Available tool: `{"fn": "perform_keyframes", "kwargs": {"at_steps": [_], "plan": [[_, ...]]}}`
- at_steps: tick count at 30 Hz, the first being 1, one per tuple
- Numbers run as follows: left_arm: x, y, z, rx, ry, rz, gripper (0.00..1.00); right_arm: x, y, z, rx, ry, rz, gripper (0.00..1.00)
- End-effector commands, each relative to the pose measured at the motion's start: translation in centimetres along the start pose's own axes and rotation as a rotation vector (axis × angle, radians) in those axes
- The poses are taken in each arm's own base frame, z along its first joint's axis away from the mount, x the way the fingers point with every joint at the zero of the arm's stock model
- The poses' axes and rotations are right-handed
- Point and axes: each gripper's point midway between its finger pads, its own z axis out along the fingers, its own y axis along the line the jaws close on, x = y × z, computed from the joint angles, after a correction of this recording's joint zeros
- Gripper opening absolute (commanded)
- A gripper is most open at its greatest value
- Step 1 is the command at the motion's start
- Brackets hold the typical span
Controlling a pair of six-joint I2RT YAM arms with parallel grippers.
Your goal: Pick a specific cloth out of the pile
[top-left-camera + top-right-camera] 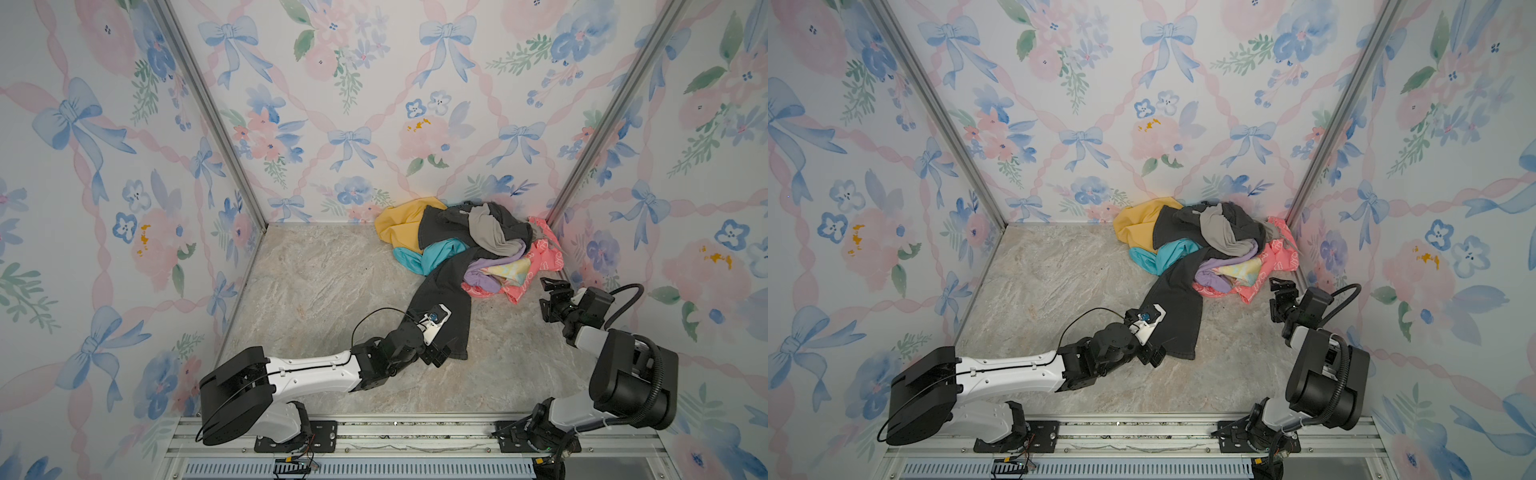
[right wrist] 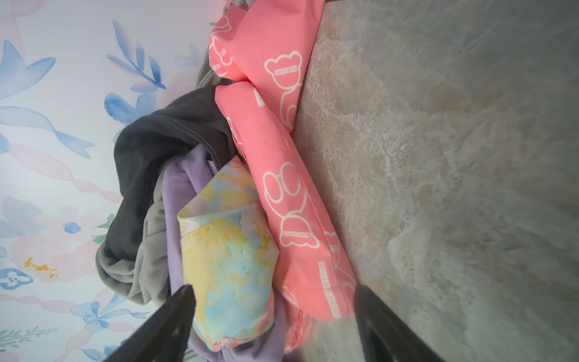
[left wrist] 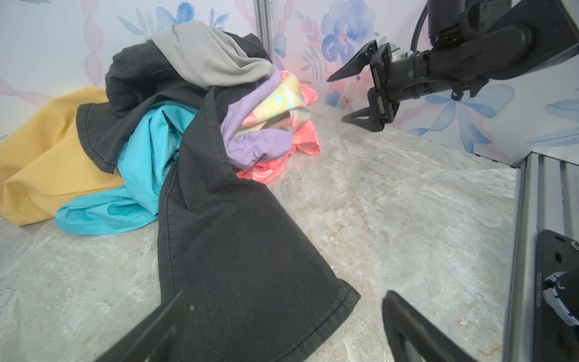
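Observation:
The pile [image 1: 457, 241] [image 1: 1196, 237] lies heaped in the back right corner. The cloth [image 1: 540, 266] [image 1: 1277, 259] [image 2: 282, 150], coral-pink with white outline bears, sits along the pile's right and front edge, partly under a lavender and tie-dye piece [image 2: 228, 250]. My right gripper [image 1: 548, 297] [image 3: 336, 99] [image 2: 274, 291] is open just in front of the cloth's near end, a little apart from it. My left gripper [image 1: 442, 351] [image 3: 285, 307] is open, low over the hem of the dark grey trouser leg [image 3: 238, 250] that trails out of the pile.
Floral wallpapered walls close in on three sides, with an aluminium post [image 1: 582, 174] right behind the pile. A metal rail [image 1: 374, 436] carrying both arm bases runs along the front. Marbled floor [image 1: 311, 291] stretches to the left of the pile.

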Motion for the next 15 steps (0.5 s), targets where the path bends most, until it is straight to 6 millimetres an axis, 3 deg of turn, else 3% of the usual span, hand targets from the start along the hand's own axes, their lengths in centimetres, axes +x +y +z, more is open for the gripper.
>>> {"fn": "perform_keyframes", "kwargs": {"at_steps": [1,6,9,15], "plan": [[-1.0,-0.2,0.0,-0.009,-0.018,0.004,0.97,-0.8,2.0,0.9,-0.082,-0.008,0.028,0.81],[-1.0,-0.2,0.0,-0.013,-0.018,0.007,0.97,-0.9,2.3,2.5,-0.105,-0.004,0.047,0.77],[-1.0,-0.2,-0.1,-0.012,-0.019,0.010,0.97,-0.8,1.3,3.9,-0.064,0.000,0.050,0.76],[-1.0,-0.2,-0.1,-0.013,-0.019,0.012,0.97,-0.7,1.2,6.2,-0.017,0.017,0.006,0.76]]}}
